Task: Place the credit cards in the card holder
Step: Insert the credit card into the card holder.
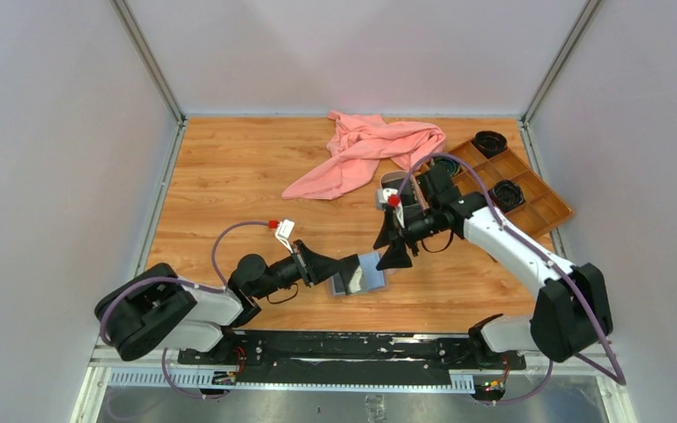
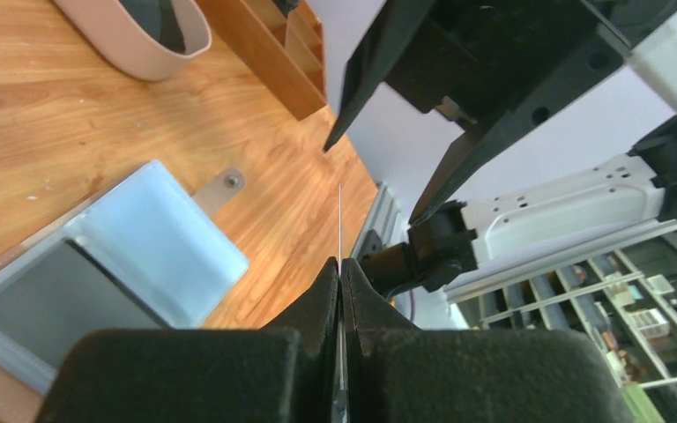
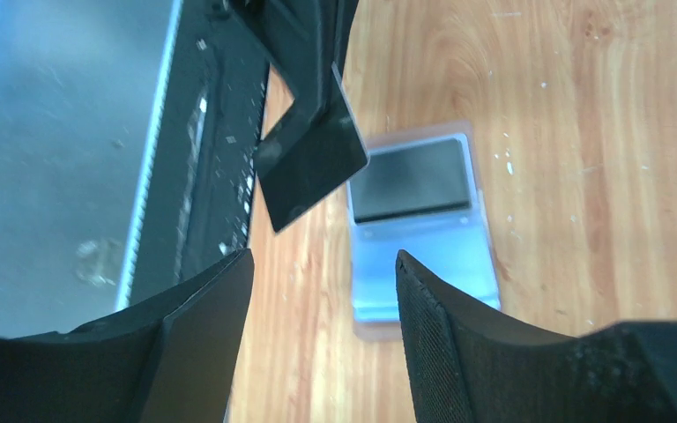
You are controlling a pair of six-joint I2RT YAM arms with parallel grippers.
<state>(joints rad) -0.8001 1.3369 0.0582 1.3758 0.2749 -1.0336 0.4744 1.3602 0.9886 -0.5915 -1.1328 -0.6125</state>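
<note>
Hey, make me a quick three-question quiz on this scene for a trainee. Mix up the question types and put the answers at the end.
1. True or false: the left gripper is shut on a credit card.
2. Where is the card holder? A) lying open on the table; B) folded shut in the brown tray; C) under the pink cloth.
3. Fill in: the right gripper has its jaws ____.
Key: 1 true; 2 A; 3 open.
</note>
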